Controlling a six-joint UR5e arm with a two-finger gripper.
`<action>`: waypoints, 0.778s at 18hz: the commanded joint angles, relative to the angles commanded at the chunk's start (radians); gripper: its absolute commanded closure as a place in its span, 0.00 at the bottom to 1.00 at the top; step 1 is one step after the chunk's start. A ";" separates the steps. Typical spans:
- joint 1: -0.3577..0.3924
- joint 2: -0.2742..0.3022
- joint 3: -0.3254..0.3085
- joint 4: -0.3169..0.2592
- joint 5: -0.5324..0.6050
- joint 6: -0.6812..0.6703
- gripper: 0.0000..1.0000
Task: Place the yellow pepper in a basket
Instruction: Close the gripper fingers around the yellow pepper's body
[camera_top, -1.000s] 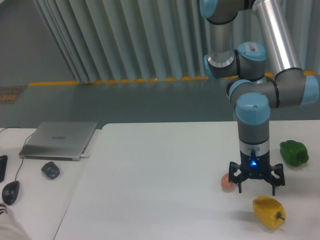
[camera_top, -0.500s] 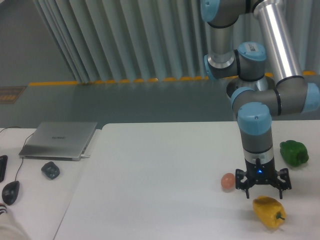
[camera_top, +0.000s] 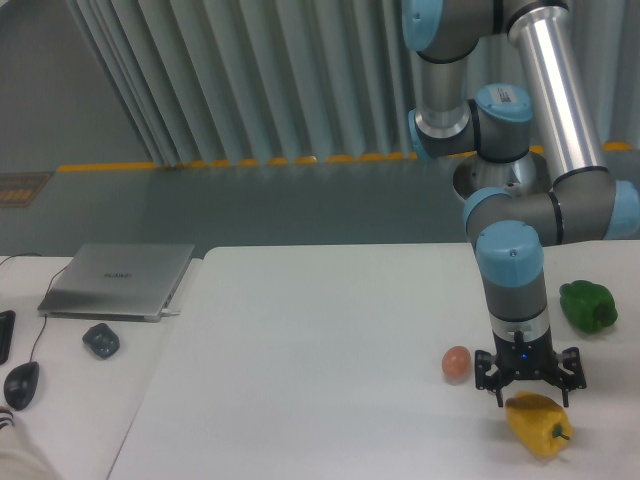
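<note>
Since a second ago the gripper (camera_top: 532, 396) has moved right and down from beside the egg (camera_top: 456, 362); its fingers, spread apart, now hang just above the yellow pepper (camera_top: 537, 423). The pepper lies near the table's (camera_top: 300, 380) front right edge. The grasp should straddle the lobed body, not the stem. No basket is in view; open tabletop lies leftward.

Gripper (camera_top: 528, 392) hangs over the desk's (camera_top: 300, 350) right front part, directly above and just behind the pepper (camera_top: 537, 423) near the front edge. Egg (camera_top: 456, 362) just left of the gripper. Second pepper (camera_top: 588, 305) behind, by the right edge. Off the left edge: laptop (camera_top: 118, 280), mouse (camera_top: 21, 384) in front.
</note>
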 joint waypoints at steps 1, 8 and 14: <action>0.000 -0.003 0.002 0.000 0.000 0.000 0.00; -0.005 -0.020 0.011 0.009 0.000 0.000 0.00; -0.029 -0.035 0.032 0.046 -0.005 0.009 0.00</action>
